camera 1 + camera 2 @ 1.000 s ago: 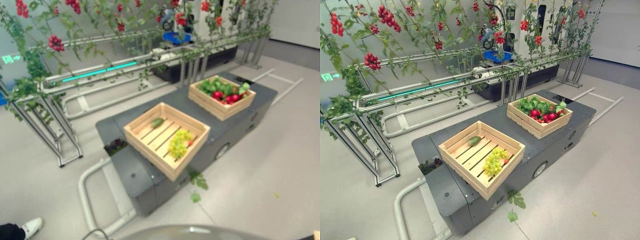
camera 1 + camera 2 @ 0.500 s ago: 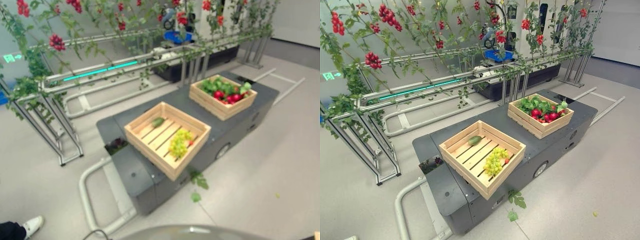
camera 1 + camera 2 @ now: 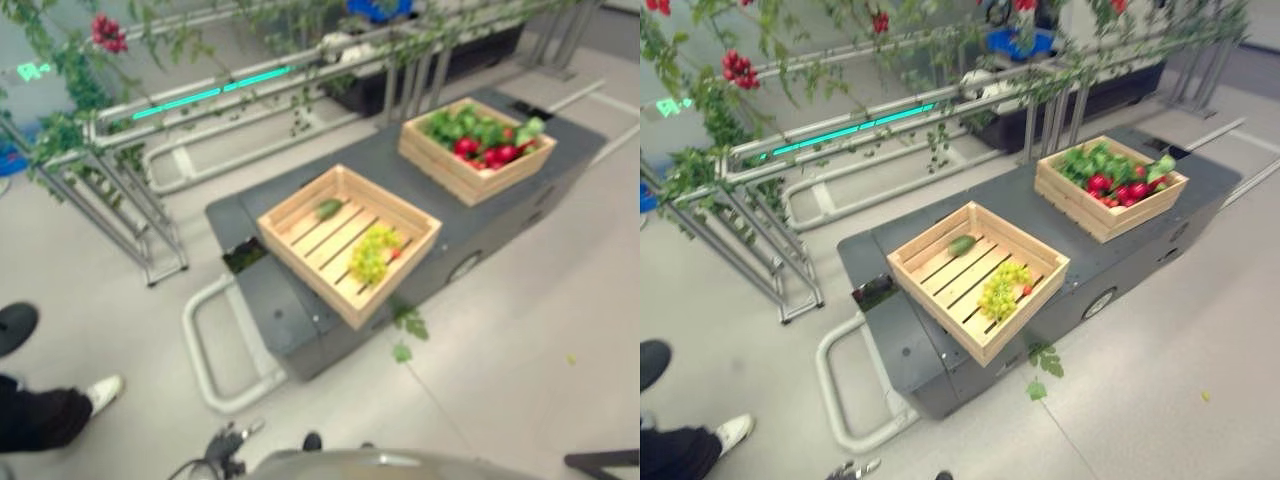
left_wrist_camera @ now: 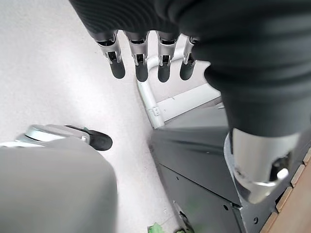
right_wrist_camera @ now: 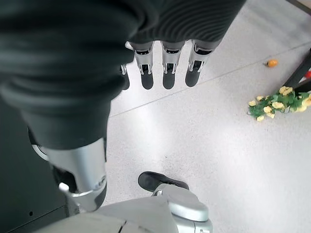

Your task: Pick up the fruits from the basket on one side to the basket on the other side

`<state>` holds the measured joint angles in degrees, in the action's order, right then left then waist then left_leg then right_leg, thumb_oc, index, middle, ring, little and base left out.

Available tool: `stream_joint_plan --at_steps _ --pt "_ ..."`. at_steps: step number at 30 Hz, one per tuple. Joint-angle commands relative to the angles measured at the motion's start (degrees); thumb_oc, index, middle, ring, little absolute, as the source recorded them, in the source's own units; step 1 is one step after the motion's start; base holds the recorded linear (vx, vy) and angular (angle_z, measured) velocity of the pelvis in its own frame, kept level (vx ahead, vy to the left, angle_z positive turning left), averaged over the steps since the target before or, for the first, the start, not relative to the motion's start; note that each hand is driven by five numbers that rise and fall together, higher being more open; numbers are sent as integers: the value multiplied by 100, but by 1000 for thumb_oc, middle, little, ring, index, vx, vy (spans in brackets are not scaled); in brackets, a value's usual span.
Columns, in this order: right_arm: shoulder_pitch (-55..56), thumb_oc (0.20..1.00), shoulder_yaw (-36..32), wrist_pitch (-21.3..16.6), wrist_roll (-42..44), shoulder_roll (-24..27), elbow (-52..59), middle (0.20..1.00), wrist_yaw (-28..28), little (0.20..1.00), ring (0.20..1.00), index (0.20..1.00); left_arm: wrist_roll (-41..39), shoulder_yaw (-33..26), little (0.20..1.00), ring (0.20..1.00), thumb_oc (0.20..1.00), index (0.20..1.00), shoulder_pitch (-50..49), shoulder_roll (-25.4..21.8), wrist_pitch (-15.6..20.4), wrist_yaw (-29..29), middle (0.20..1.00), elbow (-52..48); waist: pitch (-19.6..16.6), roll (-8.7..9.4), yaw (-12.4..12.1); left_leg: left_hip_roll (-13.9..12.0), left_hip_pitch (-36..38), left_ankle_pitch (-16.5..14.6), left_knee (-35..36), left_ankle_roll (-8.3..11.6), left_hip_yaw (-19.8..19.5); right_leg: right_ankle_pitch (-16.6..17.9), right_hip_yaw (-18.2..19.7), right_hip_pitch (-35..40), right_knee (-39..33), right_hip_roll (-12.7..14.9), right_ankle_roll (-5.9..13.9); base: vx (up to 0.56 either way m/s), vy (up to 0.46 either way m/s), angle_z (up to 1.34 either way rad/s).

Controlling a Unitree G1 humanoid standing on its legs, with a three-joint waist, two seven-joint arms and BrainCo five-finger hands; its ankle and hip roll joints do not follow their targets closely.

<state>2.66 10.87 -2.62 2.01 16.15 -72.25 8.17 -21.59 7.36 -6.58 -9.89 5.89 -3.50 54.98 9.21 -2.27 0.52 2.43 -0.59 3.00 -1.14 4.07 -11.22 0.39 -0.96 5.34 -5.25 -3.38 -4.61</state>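
Fruit-filled wooden crate sits at the far right end of the grey cart; a nearer crate beside it holds green grapes and a cucumber. Both hands, left and right, hang with fingers straight and empty, low and well short of the cart; the right arm is likely nearer the full crate.

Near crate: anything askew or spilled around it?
The near crate sits rotated on the grey cart, one corner overhanging the cart's edge. Loose green leaves lie on the floor below that corner. Grapes and a green fruit are inside it.
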Motion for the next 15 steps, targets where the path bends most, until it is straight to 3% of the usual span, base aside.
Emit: stream_joint_plan --at_steps 1,4,8,11,15 --pt "-34 1000 -199 -157 200 140 121 1000 151 1000 1000 1000 -394 117 1000 1000 1000 1000 96 33 335 39 1000 -675 -55 263 2 421 -380 -829 -942 5 -6 -390 -28 -159 25 260 676 -84 -29 31" --pt "-22 1000 -288 -164 216 197 125 1000 155 1000 1000 1000 -539 107 1000 1000 1000 1000 -43 -37 393 88 1000 -1333 68 280 -25 542 -671 -849 -1456 93 142 -381 -117 -101 25 368 664 -76 -36 24" --pt "-89 1000 -354 -127 260 197 -19 1000 163 1000 1000 1000 -634 58 1000 1000 1000 1000 -172 -138 376 171 1000 -1984 103 272 -68 578 -1127 -833 -1807 47 364 -400 -146 -63 25 365 641 -56 -54 12" --pt "-105 1000 -366 -91 227 148 -155 1000 161 1000 1000 1000 -703 39 1000 1000 1000 1000 -312 -181 372 184 1000 -2362 56 184 -111 392 -1209 -421 -1272 12 373 -396 -104 -5 25 176 604 90 -46 6" --pt "-181 1000 -311 -88 194 130 -224 1000 201 1000 1000 1000 -867 53 1000 1000 1000 1000 -509 -265 350 217 1000 -2955 243 199 -263 264 -1978 121 -937 104 528 -436 6 158 25 -17 585 113 -66 23"
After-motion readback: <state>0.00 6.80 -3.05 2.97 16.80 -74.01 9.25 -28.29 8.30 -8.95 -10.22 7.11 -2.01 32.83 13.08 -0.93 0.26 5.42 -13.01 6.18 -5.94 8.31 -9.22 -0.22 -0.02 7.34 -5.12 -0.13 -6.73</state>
